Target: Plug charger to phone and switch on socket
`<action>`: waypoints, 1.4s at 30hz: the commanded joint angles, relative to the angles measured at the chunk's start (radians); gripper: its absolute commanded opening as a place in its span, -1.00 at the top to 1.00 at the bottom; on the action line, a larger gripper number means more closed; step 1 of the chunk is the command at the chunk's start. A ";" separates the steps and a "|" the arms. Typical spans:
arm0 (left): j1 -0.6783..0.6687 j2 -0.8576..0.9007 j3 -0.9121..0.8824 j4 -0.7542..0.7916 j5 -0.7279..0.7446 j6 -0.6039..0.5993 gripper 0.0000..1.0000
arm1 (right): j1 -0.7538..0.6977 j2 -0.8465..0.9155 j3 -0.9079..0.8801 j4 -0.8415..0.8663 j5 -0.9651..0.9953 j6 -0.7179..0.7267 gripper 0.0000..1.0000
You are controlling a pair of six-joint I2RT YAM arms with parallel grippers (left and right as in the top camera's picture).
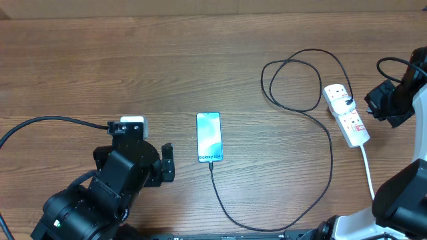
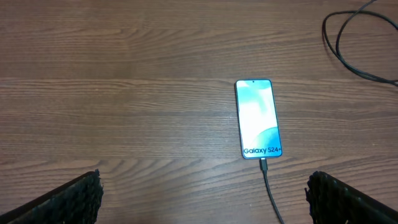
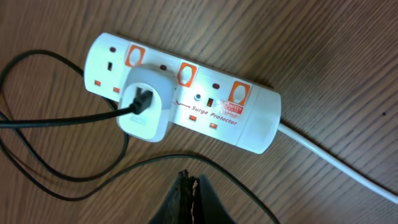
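The phone (image 1: 209, 137) lies flat mid-table, turquoise screen up, reading "Galaxy S24"; it also shows in the left wrist view (image 2: 258, 118). The black charger cable (image 1: 330, 167) is plugged into the phone's bottom end (image 2: 264, 167) and loops round to a white adapter (image 3: 145, 104) seated in the white socket strip (image 1: 345, 113), which also shows in the right wrist view (image 3: 186, 93). My left gripper (image 2: 202, 193) is open and empty, high above the table. My right gripper (image 3: 194, 199) is shut and empty, hovering beside the strip.
The strip's thick white cord (image 1: 367, 170) runs toward the table's front right; it also shows in the right wrist view (image 3: 339, 163). A black cable (image 1: 47, 121) from the left arm hangs above the left side of the wooden table.
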 commanded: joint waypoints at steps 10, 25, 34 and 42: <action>0.277 -0.102 -0.009 0.000 -0.019 -0.009 -0.99 | -0.002 0.122 0.023 -0.020 0.025 -0.091 0.92; 0.395 -0.433 -0.009 -0.003 -0.020 -0.009 -0.99 | -0.002 0.277 0.076 0.014 -0.024 -0.130 0.93; 0.454 -0.548 -0.009 -0.005 -0.019 -0.009 -0.99 | -0.002 0.319 0.080 0.062 -0.056 -0.134 0.93; 0.496 -0.578 -0.009 -0.018 -0.020 -0.009 -0.99 | -0.002 0.319 0.127 0.054 -0.074 -0.134 0.93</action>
